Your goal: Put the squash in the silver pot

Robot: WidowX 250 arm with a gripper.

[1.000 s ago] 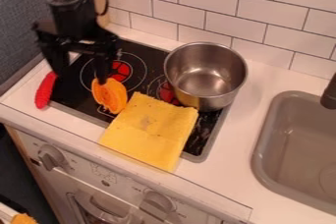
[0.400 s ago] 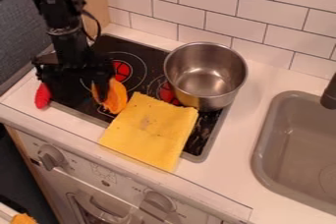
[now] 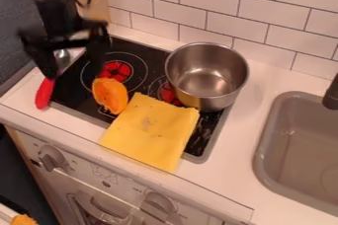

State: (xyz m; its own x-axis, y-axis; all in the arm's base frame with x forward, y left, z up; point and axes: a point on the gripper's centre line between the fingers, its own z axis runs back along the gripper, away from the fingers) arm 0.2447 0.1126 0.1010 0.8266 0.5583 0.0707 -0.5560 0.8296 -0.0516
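Observation:
The gripper (image 3: 74,69) hangs over the left part of the stove, open, its two fingers far apart and nothing held between them. One finger comes down just above and behind the squash (image 3: 111,96), an orange piece lying at the stove's front left, beside the yellow cloth. To the right, on the stove's back right part, stands the silver pot (image 3: 207,73); its visible inside holds nothing.
A folded yellow cloth (image 3: 151,130) lies across the stove's front edge, close to the pot. Left of the stove is a red-handled utensil (image 3: 44,93), under the gripper's other finger. A grey sink (image 3: 300,145) is at the right, tiled wall behind.
The gripper went down around the squash's left side, then rose back up and slightly left. It stays open, and the squash lies in nearly the same place.

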